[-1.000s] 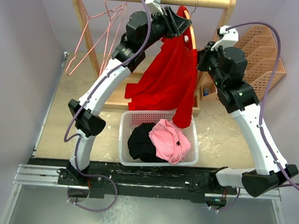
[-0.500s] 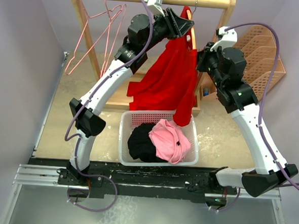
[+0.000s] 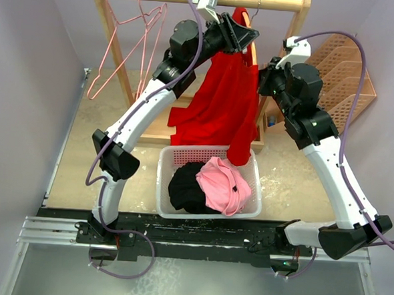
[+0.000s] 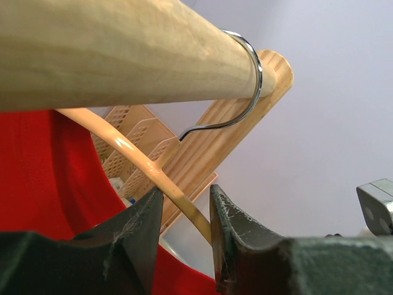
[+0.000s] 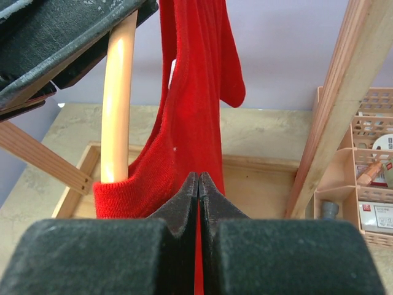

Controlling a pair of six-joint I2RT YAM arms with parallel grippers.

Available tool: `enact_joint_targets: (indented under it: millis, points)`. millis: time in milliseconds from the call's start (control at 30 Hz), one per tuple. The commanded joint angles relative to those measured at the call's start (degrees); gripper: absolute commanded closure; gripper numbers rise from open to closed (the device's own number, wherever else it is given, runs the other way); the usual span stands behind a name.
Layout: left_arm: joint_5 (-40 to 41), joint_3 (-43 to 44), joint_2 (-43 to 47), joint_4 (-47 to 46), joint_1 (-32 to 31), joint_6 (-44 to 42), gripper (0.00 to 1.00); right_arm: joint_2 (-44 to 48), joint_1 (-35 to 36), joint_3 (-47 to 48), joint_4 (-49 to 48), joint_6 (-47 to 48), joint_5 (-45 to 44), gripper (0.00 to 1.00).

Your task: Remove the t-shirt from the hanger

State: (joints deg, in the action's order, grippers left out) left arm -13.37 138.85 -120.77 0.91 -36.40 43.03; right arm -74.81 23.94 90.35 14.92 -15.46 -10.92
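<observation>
At frame top, the hanger point(image 4: 147, 169) is between closing left gripper point(image 4: 184, 230) fingers; the red t-shirt point(image 5: 190, 123) is pinched by right gripper point(image 5: 198, 184) fingers.

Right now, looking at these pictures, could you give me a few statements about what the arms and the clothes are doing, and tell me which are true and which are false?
1. The left tool has its fingers around the cream hanger. True.
2. The right tool is wide open and holds nothing. False: its fingers are pressed shut on the red t-shirt.
3. The hanger's metal hook sits over the wooden rail. True.
4. The white basket is empty. False: it holds a black garment and a pink garment.
5. The red t-shirt lies folded on the table. False: it hangs from the hanger, its lower end reaching the basket.
</observation>
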Motion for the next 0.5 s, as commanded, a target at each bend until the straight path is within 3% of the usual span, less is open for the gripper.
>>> enact_joint_targets:
  millis: [0,100,233,467]
  points:
    - [-0.54,-0.09,2.04,-2.28,-0.51,-0.26,0.61,1.41,-0.12,-0.17,-2.79,-0.44,0.52,1.0]
    - [-0.29,0.42,1.67,-2.48,-0.51,-0.57,0.71,1.58,-0.1,-0.41,-2.7,-0.51,0.55,1.0]
    - [-1.02,1.04,0.67,-2.84,-0.47,0.01,0.98,2.05,-0.11,-0.97,-2.61,-0.61,0.63,1.0]
    - [-2.94,0.8,0.61,-4.74,-0.41,0.98,1.0,3.2,-0.11,-2.55,-3.08,-0.6,0.63,1.0]
